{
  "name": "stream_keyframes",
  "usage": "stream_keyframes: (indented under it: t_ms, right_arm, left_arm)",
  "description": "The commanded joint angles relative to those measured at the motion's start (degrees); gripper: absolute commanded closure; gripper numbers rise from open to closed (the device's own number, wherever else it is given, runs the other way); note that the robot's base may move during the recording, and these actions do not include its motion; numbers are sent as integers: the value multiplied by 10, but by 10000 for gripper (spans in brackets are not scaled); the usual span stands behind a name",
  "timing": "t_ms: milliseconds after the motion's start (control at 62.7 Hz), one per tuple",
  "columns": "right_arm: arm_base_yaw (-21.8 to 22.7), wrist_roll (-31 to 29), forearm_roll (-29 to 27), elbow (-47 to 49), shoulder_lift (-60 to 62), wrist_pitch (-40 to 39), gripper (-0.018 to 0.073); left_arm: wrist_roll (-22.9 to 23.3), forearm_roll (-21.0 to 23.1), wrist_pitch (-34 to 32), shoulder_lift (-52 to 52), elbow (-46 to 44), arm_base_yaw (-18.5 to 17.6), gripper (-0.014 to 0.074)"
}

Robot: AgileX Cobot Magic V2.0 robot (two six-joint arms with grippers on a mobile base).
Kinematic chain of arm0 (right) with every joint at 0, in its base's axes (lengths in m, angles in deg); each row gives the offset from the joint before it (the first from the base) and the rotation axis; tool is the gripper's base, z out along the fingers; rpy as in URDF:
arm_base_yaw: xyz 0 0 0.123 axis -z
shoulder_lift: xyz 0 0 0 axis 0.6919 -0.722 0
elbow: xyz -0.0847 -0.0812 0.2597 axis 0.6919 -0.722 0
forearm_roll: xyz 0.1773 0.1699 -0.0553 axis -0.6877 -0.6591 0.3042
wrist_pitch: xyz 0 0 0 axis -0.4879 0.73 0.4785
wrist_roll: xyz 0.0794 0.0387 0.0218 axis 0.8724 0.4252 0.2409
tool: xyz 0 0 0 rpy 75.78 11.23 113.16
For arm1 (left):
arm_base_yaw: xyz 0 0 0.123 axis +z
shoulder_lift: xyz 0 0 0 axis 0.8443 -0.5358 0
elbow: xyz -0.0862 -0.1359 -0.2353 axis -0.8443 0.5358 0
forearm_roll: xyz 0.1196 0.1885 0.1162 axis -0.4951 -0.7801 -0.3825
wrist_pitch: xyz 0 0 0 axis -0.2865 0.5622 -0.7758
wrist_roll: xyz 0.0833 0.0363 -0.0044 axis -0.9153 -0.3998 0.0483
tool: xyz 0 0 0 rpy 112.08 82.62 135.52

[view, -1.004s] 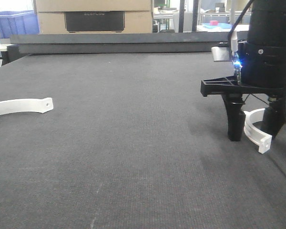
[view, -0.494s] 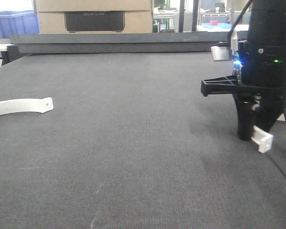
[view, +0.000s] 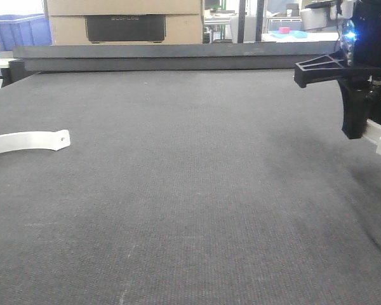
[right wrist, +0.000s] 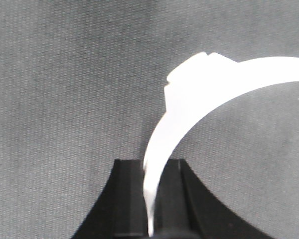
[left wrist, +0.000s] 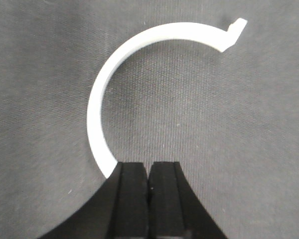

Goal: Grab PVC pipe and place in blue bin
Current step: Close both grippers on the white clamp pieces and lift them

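White PVC pipe (right wrist: 199,84), clamped in the right gripper (view: 363,130). In the right wrist view I see the band rise from between the two black fingers (right wrist: 127,199) and curve off to the right, with a square tab on its outer face. From the front it hangs clear of the table (view: 178,210), above the right edge toward the far side, one tabbed end poking out below the fingers.

Left gripper (left wrist: 148,172): fingers pressed together, nothing between them. The other white arc (left wrist: 97,104) lies flat on the grey fabric by the table's left edge; one end slips out of my sight behind a finger.

Blue bin (view: 16,30) stands beyond the far left corner, well apart from the pipe.
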Motion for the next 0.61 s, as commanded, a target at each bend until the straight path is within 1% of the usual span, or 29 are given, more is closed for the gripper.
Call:
stream_keyframes:
  t_ms: [0, 80, 159, 287, 526, 590]
  right_arm:
    - [0, 1, 12, 2, 7, 4, 716]
    - [0, 1, 12, 2, 7, 4, 716]
    - [0, 1, 12, 2, 7, -4, 716]
    - [0, 1, 12, 2, 7, -21, 716]
    - [0, 1, 12, 2, 7, -34, 716]
    - [0, 1, 12, 2, 7, -35, 716]
  left_arm:
    - [-17, 18, 4, -26, -6, 17, 707]
    - [-40, 44, 5, -49, -6, 37, 707]
    - [-45, 47, 1, -64, -6, 47, 707]
    - [-45, 24, -5, -83, -6, 47, 707]
    - [-45, 17, -21, -111, -5, 47, 706]
    - [-45, 9, -31, -112, -5, 47, 680]
